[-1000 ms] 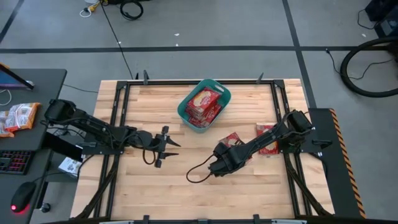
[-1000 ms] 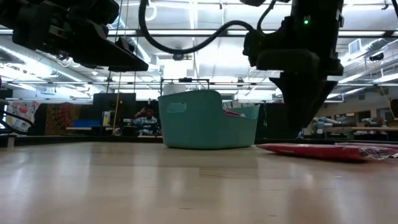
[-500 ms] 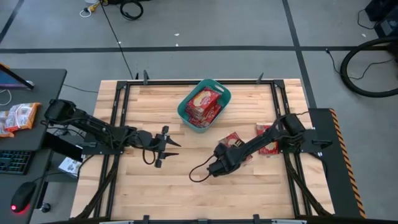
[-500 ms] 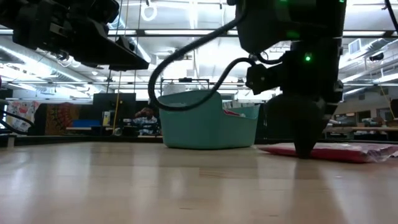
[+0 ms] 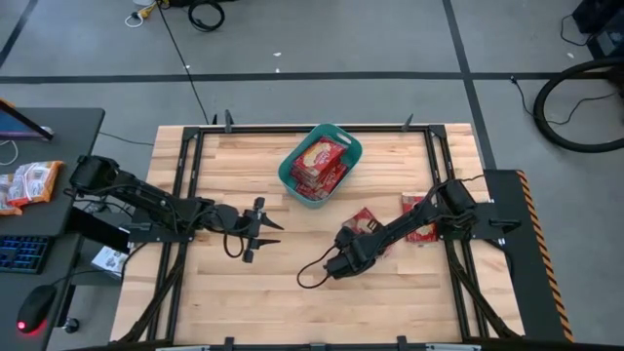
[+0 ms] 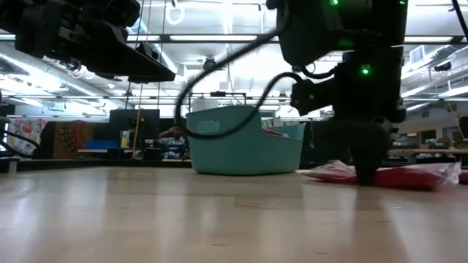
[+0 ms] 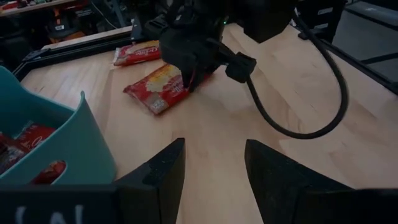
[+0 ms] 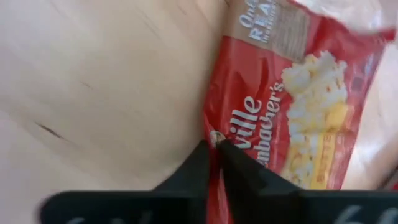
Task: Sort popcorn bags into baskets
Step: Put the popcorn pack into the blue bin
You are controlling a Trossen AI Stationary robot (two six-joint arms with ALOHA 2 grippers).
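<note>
Down low, right gripper point(image 8: 212, 144) pinching popcorn bag point(image 8: 292, 106) edge — fingers nearly together, left gripper point(image 5: 255, 230) spread, idle

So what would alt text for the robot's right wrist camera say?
The right hand pinches the edge of a red popcorn bag lying on the wooden table, its two dark fingers closed together on the packet's rim.

High view is looking straight down; low view is looking level across the table point(image 6: 146, 219). Both wrist views are sharing one popcorn bag point(image 7: 163, 87), the right one closest.
</note>
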